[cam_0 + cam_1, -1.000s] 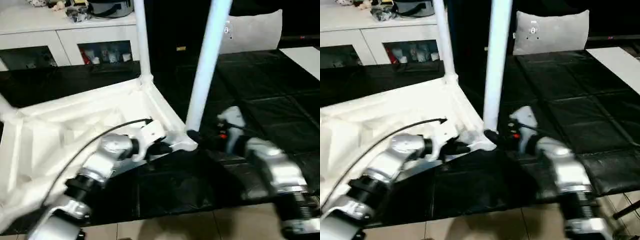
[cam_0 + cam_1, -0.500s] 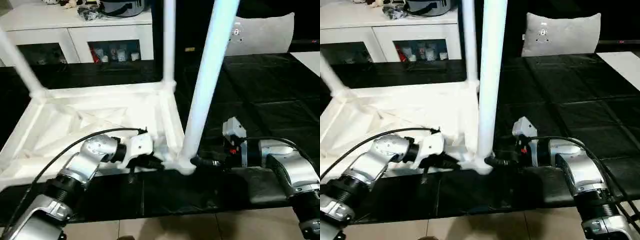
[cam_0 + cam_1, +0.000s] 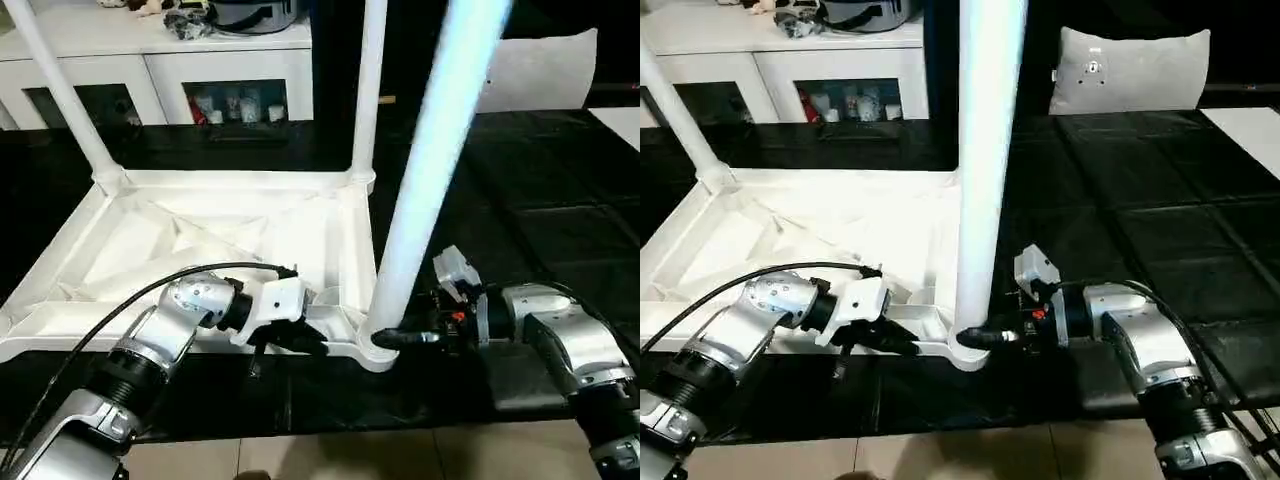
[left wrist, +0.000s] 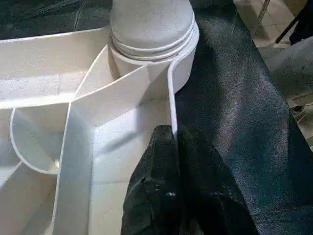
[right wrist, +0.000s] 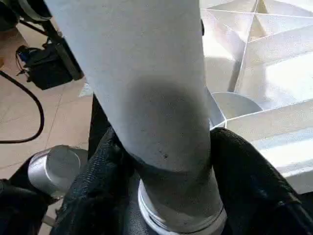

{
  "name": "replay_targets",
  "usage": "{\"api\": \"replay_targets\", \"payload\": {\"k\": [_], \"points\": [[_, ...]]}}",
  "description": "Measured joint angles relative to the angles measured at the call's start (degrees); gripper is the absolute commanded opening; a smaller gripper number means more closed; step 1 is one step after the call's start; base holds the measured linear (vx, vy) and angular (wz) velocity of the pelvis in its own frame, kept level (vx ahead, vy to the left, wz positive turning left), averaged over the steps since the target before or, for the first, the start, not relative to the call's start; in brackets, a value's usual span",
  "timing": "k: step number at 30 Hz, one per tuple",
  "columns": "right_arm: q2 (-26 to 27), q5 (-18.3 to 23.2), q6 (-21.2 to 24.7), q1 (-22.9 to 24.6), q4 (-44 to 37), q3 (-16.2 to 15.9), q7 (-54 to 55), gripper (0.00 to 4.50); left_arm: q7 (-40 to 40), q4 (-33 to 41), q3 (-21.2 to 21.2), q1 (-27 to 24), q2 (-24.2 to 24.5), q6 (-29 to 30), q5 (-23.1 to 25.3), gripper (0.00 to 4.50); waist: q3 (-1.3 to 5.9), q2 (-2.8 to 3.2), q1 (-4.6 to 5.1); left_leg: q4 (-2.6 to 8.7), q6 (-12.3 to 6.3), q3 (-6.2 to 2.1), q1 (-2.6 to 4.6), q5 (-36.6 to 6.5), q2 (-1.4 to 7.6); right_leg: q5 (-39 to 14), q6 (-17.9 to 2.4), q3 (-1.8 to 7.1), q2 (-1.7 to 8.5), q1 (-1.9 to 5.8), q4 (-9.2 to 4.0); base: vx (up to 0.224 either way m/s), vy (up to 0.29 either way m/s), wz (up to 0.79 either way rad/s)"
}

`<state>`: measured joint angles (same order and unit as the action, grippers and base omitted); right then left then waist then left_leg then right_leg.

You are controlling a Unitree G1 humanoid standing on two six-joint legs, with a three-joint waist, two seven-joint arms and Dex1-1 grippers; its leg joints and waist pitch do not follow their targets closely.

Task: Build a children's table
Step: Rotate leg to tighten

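Observation:
The children's table top lies upside down on the black mat, ribbed underside up. Two legs stand in its far corners, one on the left and one on the right. A third, near leg rises from the near right corner socket. My left gripper is shut on the thin rim wall just beside that socket. From the other side, my right gripper wraps the near leg's base, one black finger pressed on each side.
A white glass-door cabinet stands at the back, with a grey cushion to its right. Black mat stretches out to the right of the table top. Tiled floor runs along the near edge.
My right gripper's fingers have closed in on the base of the near leg. The left gripper has kept its hold on the rim. The camera has shifted.

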<state>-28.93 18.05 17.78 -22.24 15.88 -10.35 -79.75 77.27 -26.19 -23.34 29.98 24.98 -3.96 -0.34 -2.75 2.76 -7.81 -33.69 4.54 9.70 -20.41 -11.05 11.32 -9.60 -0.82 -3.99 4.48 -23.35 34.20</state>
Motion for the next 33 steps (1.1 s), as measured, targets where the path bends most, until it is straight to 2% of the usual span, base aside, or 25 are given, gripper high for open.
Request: {"api": "replay_targets", "payload": {"k": [1,5,8,11,13,16,19,21,22,24,28,32,33], "points": [[-0.04,0.12,0.37,0.01,-0.01,-0.01,-0.18,2.16,0.15,0.0,0.0,0.01,-0.02,-0.09,-0.04,0.0,0.0,0.0,-0.12,0.0,0.0,0.0,0.01,0.0,0.0,0.0,0.0,0.0,0.0,0.0,0.0,0.0,0.0,0.0],[0.25,0.44,1.88,0.85,-1.29,0.66,0.38,2.05,0.12,0.1,0.18,0.02,-0.25,0.62,-0.04,0.0,0.01,-0.01,-0.4,-0.02,0.0,0.01,0.02,0.01,0.0,0.0,0.0,0.0,0.0,0.01,0.03,0.0,0.0,0.0],[1.57,1.12,3.86,2.2,-3.04,1.78,4.42,2.03,-1.37,0.25,1.01,0.02,-1.43,3.86,-0.04,0.0,0.01,0.0,-0.29,-0.05,0.02,0.01,0.11,0.02,0.01,-0.01,0.03,0.1,0.02,0.04,0.15,0.0,0.0,0.0],[3.46,-0.5,4.59,2.68,-3.78,3.34,11.68,2.03,-6.99,-0.09,2.45,0.16,-3.7,7.71,0.83,0.0,0.0,0.01,0.01,-0.06,0.12,0.01,0.34,0.09,0.01,-0.16,0.3,0.13,0.03,0.2,0.19,0.0,0.0,0.0],[5.99,-2.92,4.14,2.65,-3.84,4.73,18.54,2.02,-11.45,-0.84,3.46,0.59,-5.73,10.32,1.5,0.0,0.0,0.02,0.78,-0.07,0.15,0.01,0.39,0.11,-0.01,-0.17,0.31,0.15,0.03,0.21,0.16,0.0,0.0,0.0],[12.74,-6.45,4.12,1.75,-2.48,8.34,33.49,1.97,-21.12,-3.0,5.47,2.13,-10.81,15.0,2.91,0.0,0.0,0.1,2.67,-0.09,0.21,-0.01,0.33,0.17,-0.06,-0.16,0.32,0.15,0.03,0.2,-0.04,0.0,0.0,0.0],[14.88,-8.71,4.4,0.86,-2.34,9.49,41.85,1.95,-27.68,-3.41,6.5,2.22,-15.32,17.5,2.89,0.0,-0.03,0.07,3.82,-0.09,0.16,-0.01,0.17,0.14,-0.1,-0.15,0.32,0.18,0.04,0.22,-0.17,0.0,0.0,0.0],[16.47,-9.69,4.49,0.22,-2.14,9.83,46.22,1.95,-30.95,-3.77,6.83,2.75,-17.03,18.88,2.93,0.0,0.03,0.19,4.25,0.0,0.11,-0.02,0.13,0.09,-0.13,-0.06,0.32,0.18,0.04,0.19,-0.13,0.0,0.0,0.0],[17.16,-9.84,4.16,0.19,-2.01,10.04,47.66,2.28,-32.01,-4.04,6.97,2.91,-17.54,18.95,3.06,0.0,0.04,0.21,4.25,0.11,0.12,-0.02,0.15,0.1,-0.13,-0.05,0.32,0.15,0.04,0.18,-0.11,0.0,0.0,0.0],[17.89,-9.94,3.77,0.14,-1.95,10.3,48.74,2.62,-32.57,-4.06,7.15,3.0,-17.82,18.9,3.34,0.0,0.06,0.23,4.17,0.33,0.14,-0.03,0.13,0.11,-0.09,-0.07,0.35,0.05,0.01,0.14,-0.11,0.0,0.0,0.0],[19.35,-9.09,3.81,0.18,-1.99,11.36,48.6,2.97,-32.04,-3.73,6.97,3.01,-17.12,18.36,3.58,0.0,0.05,0.22,4.32,0.5,0.14,-0.04,0.11,0.1,-0.08,-0.01,0.21,0.06,-0.02,0.08,-0.14,0.0,0.0,0.0],[18.6,-6.46,3.32,1.02,-2.11,11.62,45.11,3.3,-30.02,-3.71,6.31,2.89,-15.27,16.19,3.75,0.0,0.04,0.21,4.35,0.5,0.13,-0.03,0.04,0.1,-0.07,0.0,0.18,0.07,-0.01,0.01,-0.16,0.0,0.0,0.0],[17.85,-6.08,2.99,1.31,-2.15,11.5,43.43,3.5,-29.2,-3.68,6.21,2.79,-14.56,15.59,3.67,0.0,0.04,0.22,4.29,0.5,0.14,-0.03,0.0,0.1,-0.07,0.01,0.16,0.07,-0.01,-0.01,-0.16,0.0,0.0,0.0]]}}
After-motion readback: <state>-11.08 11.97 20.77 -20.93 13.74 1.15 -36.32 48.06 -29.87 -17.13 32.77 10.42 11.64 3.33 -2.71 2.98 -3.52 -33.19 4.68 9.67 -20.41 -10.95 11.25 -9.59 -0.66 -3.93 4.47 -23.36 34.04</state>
